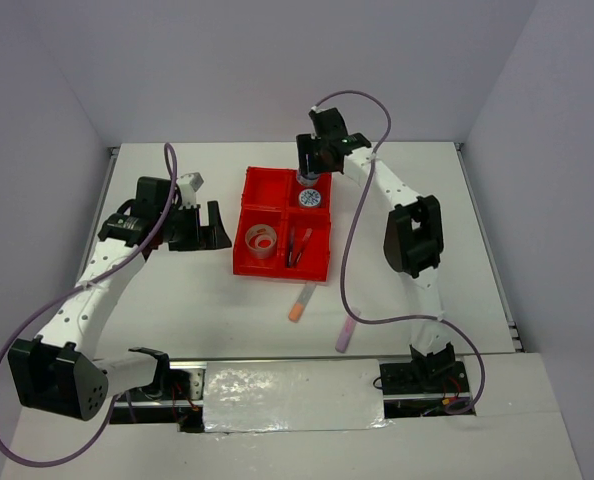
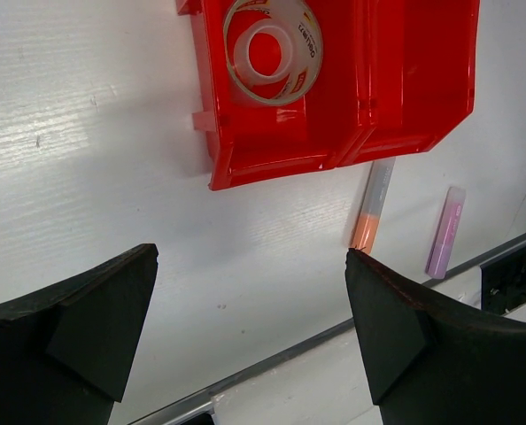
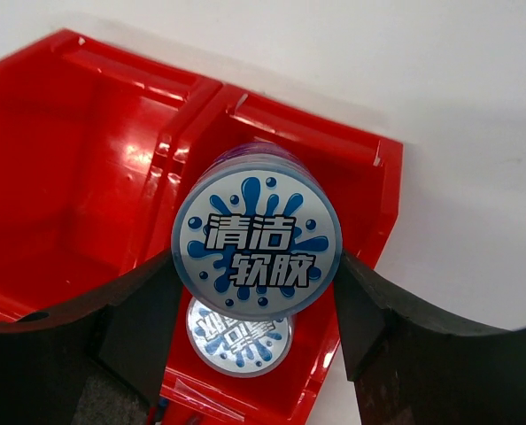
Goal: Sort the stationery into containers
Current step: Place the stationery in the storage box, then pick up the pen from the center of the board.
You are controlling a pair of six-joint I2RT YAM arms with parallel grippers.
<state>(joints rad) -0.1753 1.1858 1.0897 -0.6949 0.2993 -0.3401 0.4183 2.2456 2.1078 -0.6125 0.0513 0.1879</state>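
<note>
The red tray (image 1: 267,187) has four square compartments. My right gripper (image 1: 310,170) is shut on a blue-white round tub (image 3: 256,237) and holds it just above the far right compartment. A second blue-white tub (image 3: 241,341) lies in that compartment below it. A clear tape ring (image 2: 272,49) lies in the near left compartment, and thin pens (image 1: 299,245) lie in the near right one. My left gripper (image 2: 251,257) is open and empty over the table, left of the tray. An orange highlighter (image 1: 301,303) and a purple highlighter (image 1: 346,332) lie on the table in front of the tray.
The far left compartment (image 3: 77,177) holds nothing that shows. A metal strip (image 1: 287,360) runs along the table's near edge, by the arm bases. The right arm's purple cable (image 1: 349,270) hangs over the table beside the tray.
</note>
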